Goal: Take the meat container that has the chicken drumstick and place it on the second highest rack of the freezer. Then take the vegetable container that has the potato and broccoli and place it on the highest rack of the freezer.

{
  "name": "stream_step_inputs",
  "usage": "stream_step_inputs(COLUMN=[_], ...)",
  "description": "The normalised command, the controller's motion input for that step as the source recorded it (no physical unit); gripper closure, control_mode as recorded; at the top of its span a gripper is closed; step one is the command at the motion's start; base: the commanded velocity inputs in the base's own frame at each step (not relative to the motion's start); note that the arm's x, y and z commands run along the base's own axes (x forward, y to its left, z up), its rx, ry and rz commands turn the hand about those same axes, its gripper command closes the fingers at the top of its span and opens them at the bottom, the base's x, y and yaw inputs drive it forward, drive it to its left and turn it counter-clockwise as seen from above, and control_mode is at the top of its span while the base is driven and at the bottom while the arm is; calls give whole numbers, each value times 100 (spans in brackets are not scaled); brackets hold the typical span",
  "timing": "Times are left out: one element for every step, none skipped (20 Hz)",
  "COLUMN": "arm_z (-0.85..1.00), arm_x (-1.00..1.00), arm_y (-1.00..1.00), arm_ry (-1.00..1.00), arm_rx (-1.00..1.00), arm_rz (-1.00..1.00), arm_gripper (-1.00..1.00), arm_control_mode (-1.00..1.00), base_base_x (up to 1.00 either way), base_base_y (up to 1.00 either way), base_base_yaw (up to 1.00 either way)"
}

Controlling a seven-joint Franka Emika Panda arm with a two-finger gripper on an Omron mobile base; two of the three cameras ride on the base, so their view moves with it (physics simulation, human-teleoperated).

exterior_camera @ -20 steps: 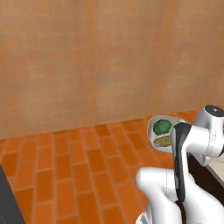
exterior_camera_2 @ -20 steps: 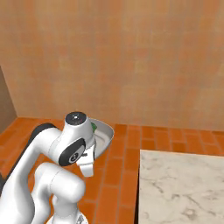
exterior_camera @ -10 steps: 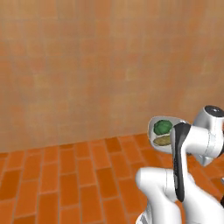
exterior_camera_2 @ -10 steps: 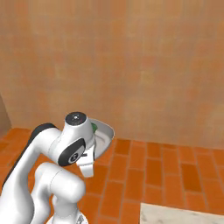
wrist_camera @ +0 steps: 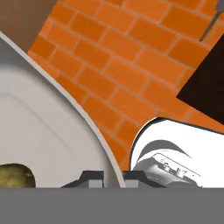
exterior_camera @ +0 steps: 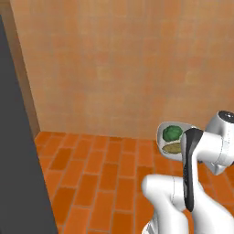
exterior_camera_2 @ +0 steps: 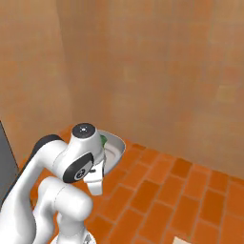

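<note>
1. Hand view: pincer (wrist_camera: 113, 177) is clamped on the rim of the vegetable tray (wrist_camera: 48, 127); the thin grey edge runs between the two dark fingertips (wrist_camera: 91, 178).
2. The same view shows the potato (wrist_camera: 15, 176), a bumpy yellow-brown lump, lying inside the tray just left of the pincer.
3. Left base view adds the broccoli (exterior_camera: 172, 134), a dark green knobbly ball. It sits beside the potato (exterior_camera: 172, 148) in the tray (exterior_camera: 161, 137), which is carried high off the floor ahead of the white arm.
4. Right base view shows the tray (exterior_camera_2: 116, 144) from the other side: a shallow white oval dish, smooth and matte, with a sliver of green at the arm's edge.
5. Floor (exterior_camera: 100, 173): orange brick-pattern tiles. Walls (exterior_camera: 128, 64): plain tan with faint tiling.
6. A dark grey flat panel (exterior_camera: 18, 155) stands at the far left in the left base view. I cannot tell what it belongs to.
</note>
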Motion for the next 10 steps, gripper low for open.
stream_step_inputs(arm_z=[0,0,0,0,0,0,0,0,0,0], arm_x=[0,0,0,0,0,0,0,0,0,0], arm_y=[0,0,0,0,0,0,0,0,0,0], arm_ry=[0,0,0,0,0,0,0,0,0,0], arm_rx=[0,0,0,0,0,0,0,0,0,0], arm_rz=[0,0,0,0,0,0,0,0,0,0], arm_gripper=[100,100,100,100,100,100,100,100,100,100], arm_control_mode=[100,100,100,100,100,100,100,100,100,100], base_base_x=[-38,-35,-30,-33,-33,-34,-34,-36,-34,-34], base_base_y=[-8,-6,-3,-4,-4,-3,-2,-7,-8,-16], base_base_yaw=[48,49,48,48,47,47,48,48,49,52])
